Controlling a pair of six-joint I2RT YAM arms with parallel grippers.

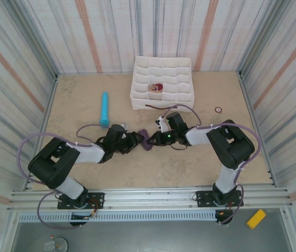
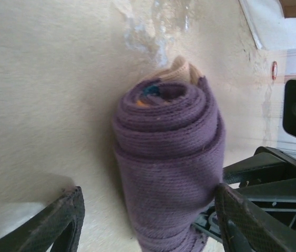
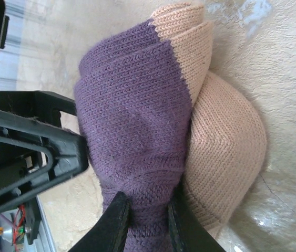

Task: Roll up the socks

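The socks lie mid-table as one roll between the two grippers. In the left wrist view the purple sock is wound into a thick cylinder, with orange and blue showing at its core and a beige edge behind it. My left gripper is open and straddles the roll; its right finger rests near the fabric, while the left one stands apart. My right gripper is shut on the purple sock's end. The beige sock bulges beside it.
A light-blue cylinder lies to the back left. A white compartment box stands at the back with a small rolled item in one cell. A small ring lies to the right. Striped walls enclose the table.
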